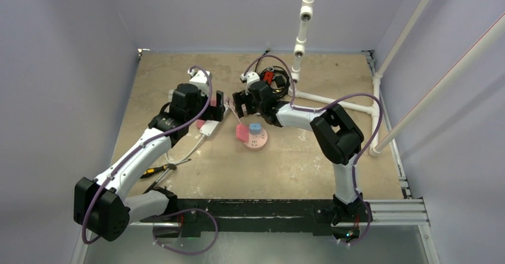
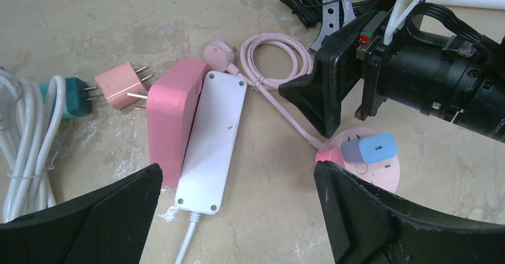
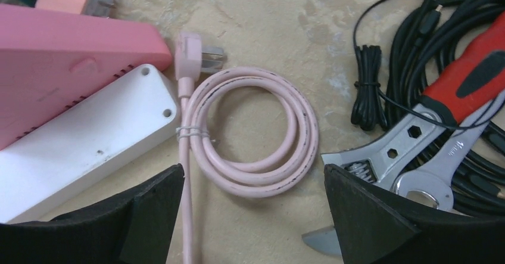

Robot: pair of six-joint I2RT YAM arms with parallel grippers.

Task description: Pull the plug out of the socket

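The plug (image 2: 370, 148) sits seated on the socket (image 2: 387, 179), a flat pink disc lying near the middle of the table, between the two arms and on the near side of the right gripper (image 1: 237, 103). Neither claw has anything: the right one hangs spread wide over the coiled pink cord (image 3: 250, 139), past the disc, and the left gripper (image 2: 237, 174) is just as wide apart, hovering above the white power strip (image 2: 211, 139) and the pink block (image 2: 170, 118) beside it. I judge this to be the approach, with the pull not yet begun. To do it well I would bring one claw down square onto the plug's two flat sides, low on the cube but clear of the disc face. The other claw would pin the disc's bare rim, since so light a hub will likely lift with the plug. Then I would draw straight along the prongs without twisting. I can read no brand or lettering on the plug; it shows only a small oval port on its face.
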